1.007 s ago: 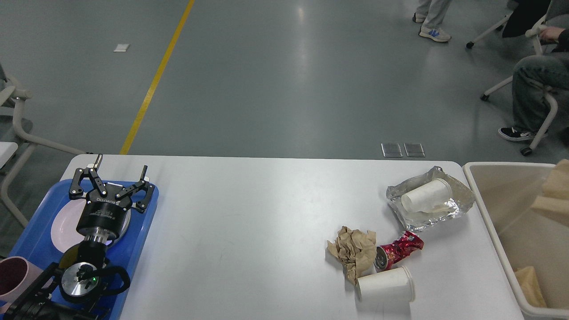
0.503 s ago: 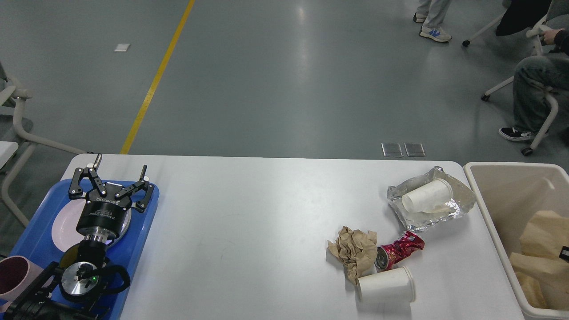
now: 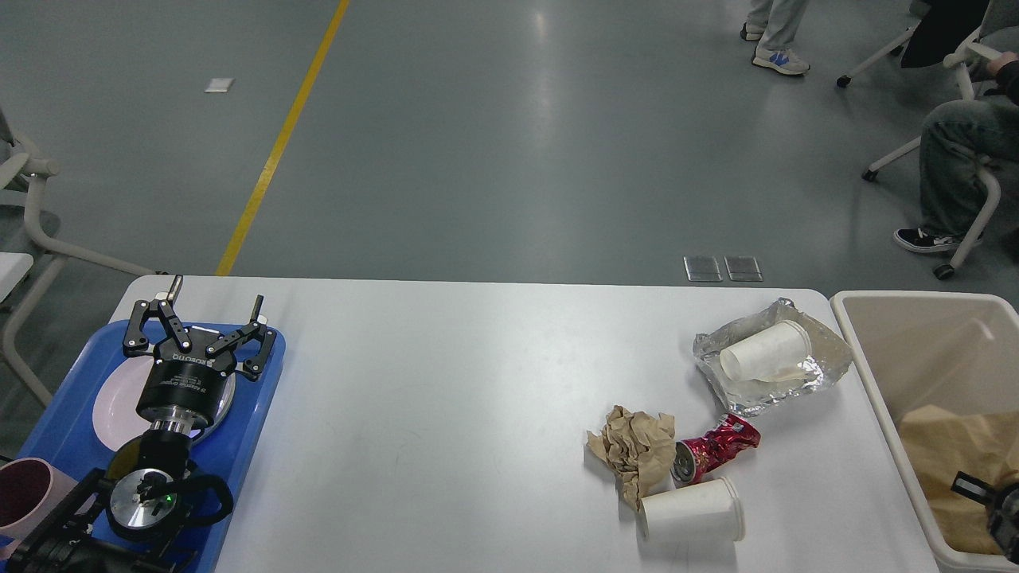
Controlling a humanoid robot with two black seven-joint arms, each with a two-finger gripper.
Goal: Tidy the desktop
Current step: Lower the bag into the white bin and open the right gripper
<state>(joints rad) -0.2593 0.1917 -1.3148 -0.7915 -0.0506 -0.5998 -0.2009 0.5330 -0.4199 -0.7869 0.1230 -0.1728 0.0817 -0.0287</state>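
The white desktop (image 3: 446, 398) holds rubbish at its right side: a crumpled brown paper ball (image 3: 633, 450), a crushed red can (image 3: 716, 447), a white paper cup (image 3: 691, 509) on its side, and a second white cup (image 3: 764, 350) lying on a silver foil wrapper (image 3: 820, 358). My left gripper (image 3: 216, 294) is open and empty above the blue tray (image 3: 255, 414) at the left. A dark part of my right gripper (image 3: 991, 501) shows at the lower right edge, inside the cream bin (image 3: 876, 382), over brown paper (image 3: 947, 446); its fingers cannot be told apart.
The tray holds a pink plate (image 3: 111, 406), and a pink cup (image 3: 24, 493) stands at its near end. Chairs and seated people are on the floor beyond the table's far right. A chair frame (image 3: 32, 215) stands at the left.
The brown paper in the bin has dropped from high at the right edge to lie low in the bin. My right gripper has come into view there. The left arm has not moved.
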